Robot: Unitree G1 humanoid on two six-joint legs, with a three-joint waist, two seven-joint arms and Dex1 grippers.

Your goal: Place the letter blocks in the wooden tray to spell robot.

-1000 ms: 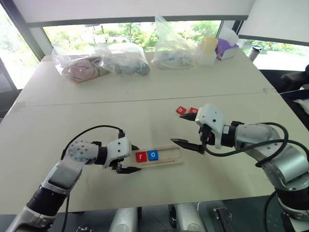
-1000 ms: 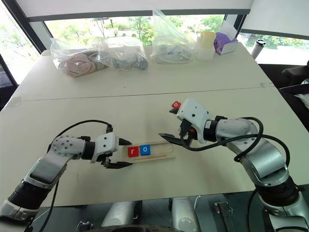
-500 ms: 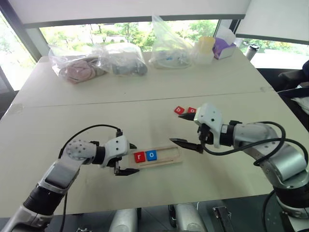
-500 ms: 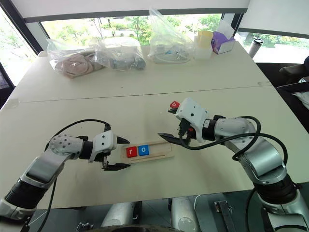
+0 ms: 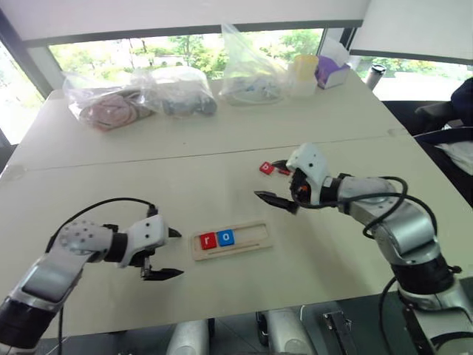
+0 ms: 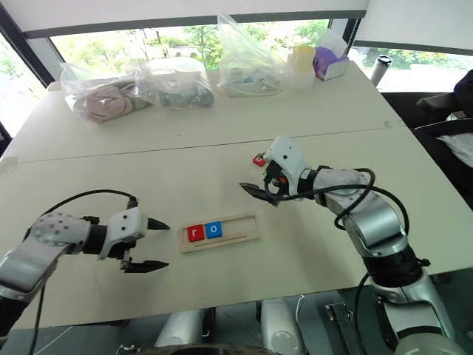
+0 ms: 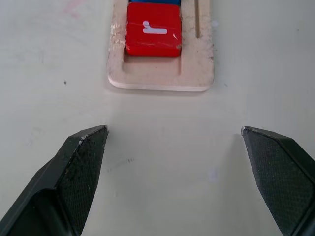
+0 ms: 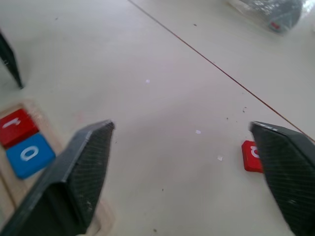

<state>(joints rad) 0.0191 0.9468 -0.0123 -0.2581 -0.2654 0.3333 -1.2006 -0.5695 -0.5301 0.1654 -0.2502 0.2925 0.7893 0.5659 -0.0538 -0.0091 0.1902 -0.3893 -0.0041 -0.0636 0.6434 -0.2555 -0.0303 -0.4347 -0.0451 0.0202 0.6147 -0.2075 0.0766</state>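
The pale bench point(image 5: 222, 192) carries bags point(image 5: 140, 100) along its far edge. Near the front lies the tray point(image 5: 247, 241), red r point(image 5: 208, 239) and blue o point(image 5: 227, 237) seated at its left end. Left pincer point(image 5: 166, 253) hangs wide open and empty beside that end. Right pincer point(image 5: 275, 183) gapes empty just by a loose red block point(image 5: 266, 168).

Red r block point(image 7: 153, 35) heads tray point(image 7: 120, 76) (end effector point(image 7: 174, 132) agape).
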